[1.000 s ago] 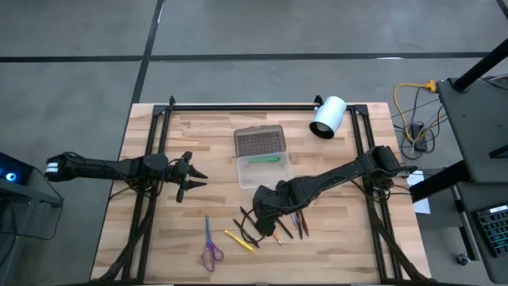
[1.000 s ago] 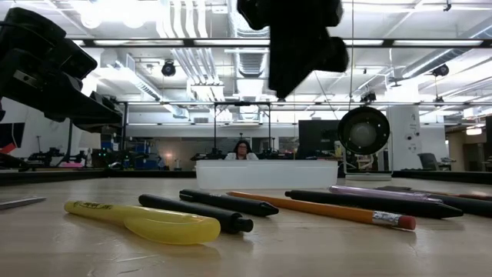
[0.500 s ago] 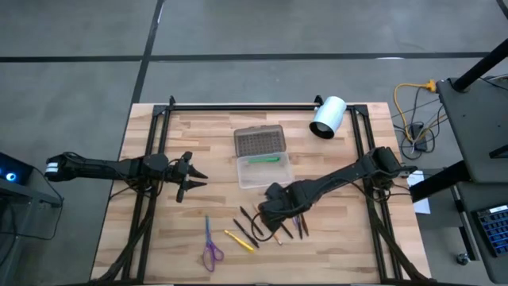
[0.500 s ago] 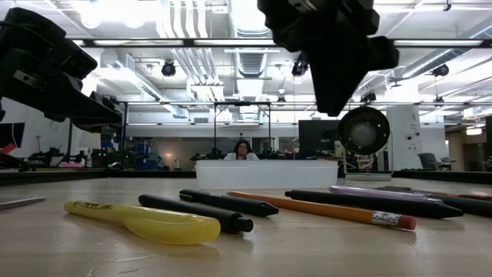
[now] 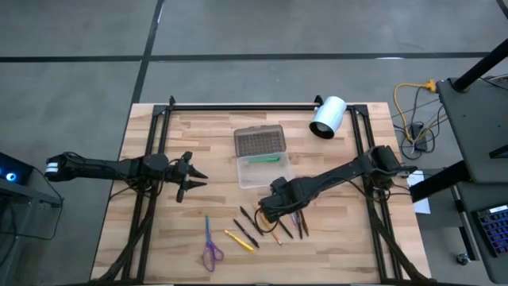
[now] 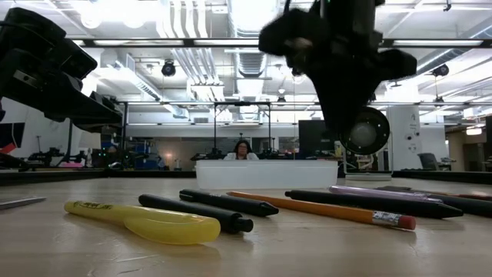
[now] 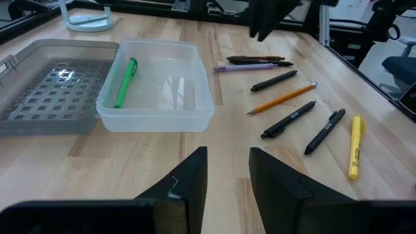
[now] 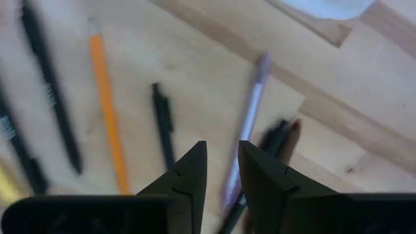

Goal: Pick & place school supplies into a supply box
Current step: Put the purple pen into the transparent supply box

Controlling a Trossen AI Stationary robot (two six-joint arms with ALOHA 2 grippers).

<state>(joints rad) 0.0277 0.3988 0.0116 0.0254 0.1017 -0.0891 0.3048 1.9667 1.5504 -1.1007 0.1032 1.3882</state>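
Purple pen (image 8: pixel 247 127) near supply box (image 5: pixel 264 170): light, stiff, slippery; best taken mid-barrel. Right gripper (image 8: pixel 220 170) above it, fingers slightly apart, holding nothing.

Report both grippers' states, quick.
Left gripper: open, holding nothing, left of the box.
Right gripper: open, empty, over the pens.

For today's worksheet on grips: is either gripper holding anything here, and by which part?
Nothing is held. The right gripper hangs open above the loose pens; the left gripper waits open, apart from them.
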